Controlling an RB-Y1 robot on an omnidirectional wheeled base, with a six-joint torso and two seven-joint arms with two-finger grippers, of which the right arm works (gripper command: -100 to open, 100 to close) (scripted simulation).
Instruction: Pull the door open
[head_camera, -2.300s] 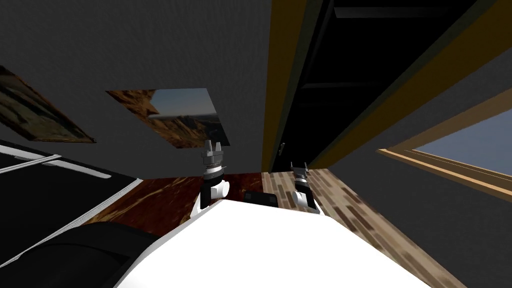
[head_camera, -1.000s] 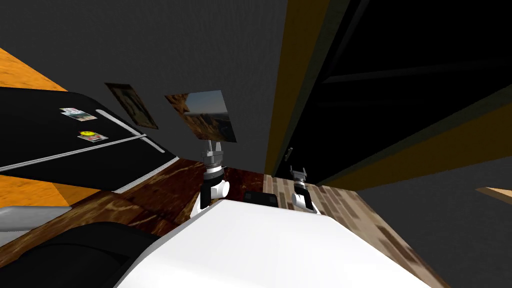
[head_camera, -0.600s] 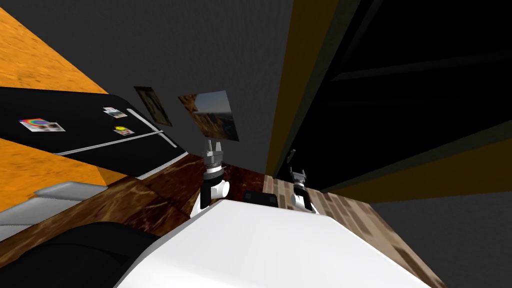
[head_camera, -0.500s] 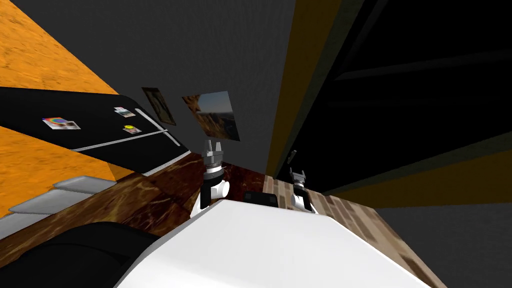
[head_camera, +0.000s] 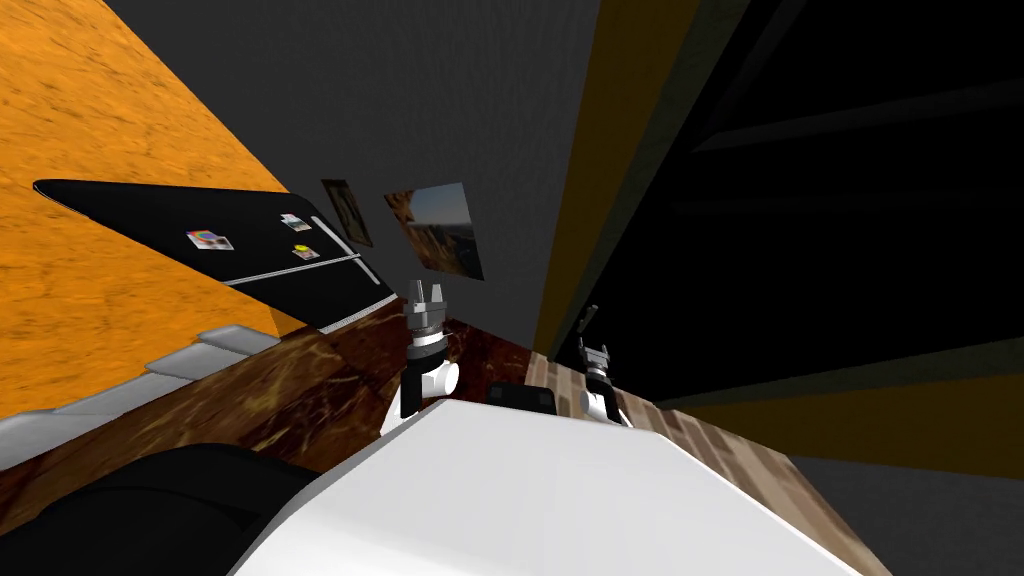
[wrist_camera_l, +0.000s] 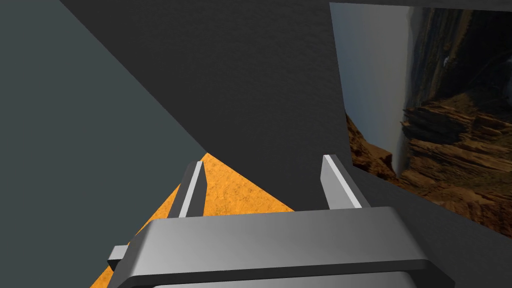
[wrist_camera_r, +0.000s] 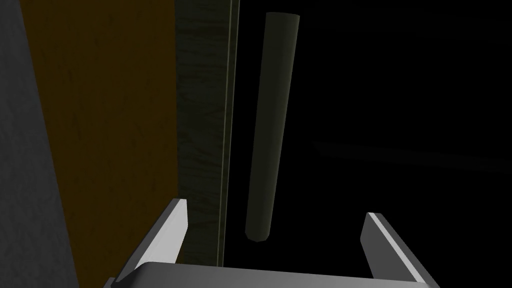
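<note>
A very dark door (head_camera: 800, 230) in an ochre frame (head_camera: 615, 150) takes up the right of the head view. Its dark bar handle (wrist_camera_r: 272, 125) rises just ahead of my right gripper (wrist_camera_r: 277, 220), which is open with the bar's lower end between the fingers but untouched. In the head view the right gripper (head_camera: 594, 352) sits low at the door's edge, below the small handle (head_camera: 587, 319). My left gripper (head_camera: 426, 293) is raised in front of the grey wall; its fingers (wrist_camera_l: 340, 182) stand open and hold nothing.
A black fridge (head_camera: 250, 250) with magnets stands at the left against an orange wall (head_camera: 110, 150). Two pictures (head_camera: 445, 230) hang on the grey wall. The floor is dark brown (head_camera: 300, 380), turning to pale planks (head_camera: 740, 470) by the door.
I have turned left: the fridge and orange wall have swung into view, the window has gone out of view on the right, and the door has slid right. The left gripper keeps its pose; the right has turned and sits a little lower in the head view.
</note>
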